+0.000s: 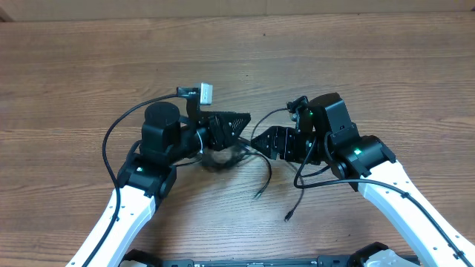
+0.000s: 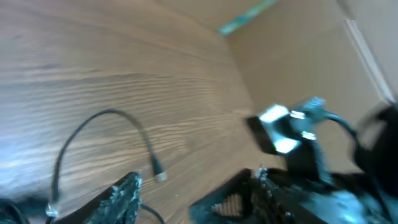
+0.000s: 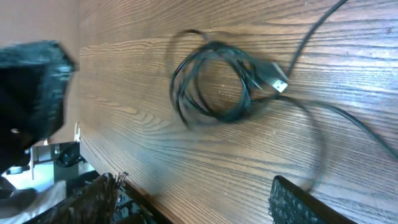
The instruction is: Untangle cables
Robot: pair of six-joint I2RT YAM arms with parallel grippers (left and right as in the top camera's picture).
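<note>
Two claws meet near the middle of the table point(image 1: 89, 59), and neither holds anything. The left claw point(image 2: 196, 185) has its jaws apart, with only bare wood and one loose strand point(image 2: 106, 121) in front of them. The right claw point(image 3: 198, 186) is wide open. Just ahead of it the cables point(image 3: 214, 81) lie flat in a small coil, a plug point(image 3: 277, 81) at its side, and some strands run off toward the arms' edge. The step looks like choosing a grasp. Next, one claw should probably pin the coil while the other draws one strand out slowly.
</note>
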